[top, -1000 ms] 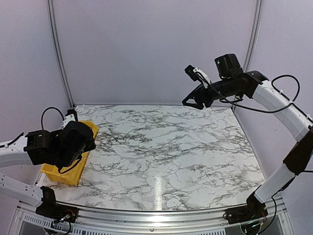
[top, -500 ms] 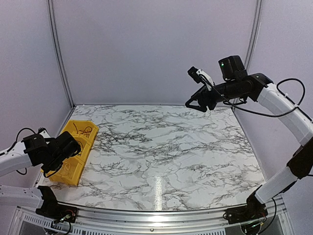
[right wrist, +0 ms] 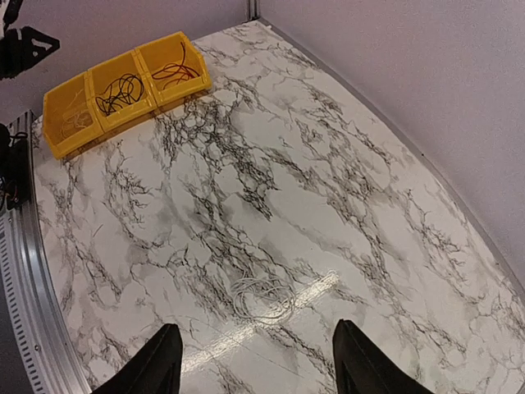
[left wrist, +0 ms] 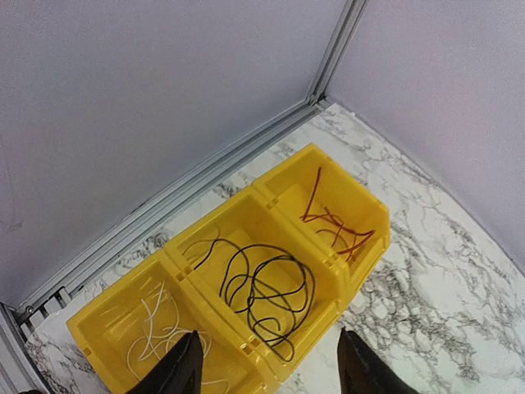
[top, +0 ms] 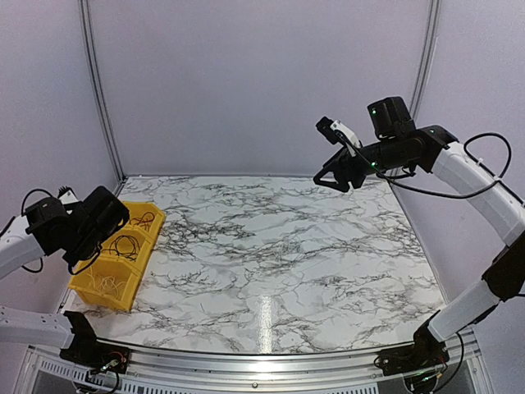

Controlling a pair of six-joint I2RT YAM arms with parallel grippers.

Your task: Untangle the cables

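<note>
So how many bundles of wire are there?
4. Three lie in the yellow bin: white wire in the near compartment, black wire in the middle, red wire in the far one. A fourth, pale loop lies loose on the marble table. More may be hidden.

Beneath the right gripper (right wrist: 256,327), a smooth, glossy marble-patterned tabletop (right wrist: 344,164) is presented; a light streak is reflected in it. Ahead of the left gripper (left wrist: 269,335), whose fingers (left wrist: 184,369) are matt black, a smooth yellow plastic bin (left wrist: 349,180) is set beside a dull silver metal rail (left wrist: 221,160).
</note>
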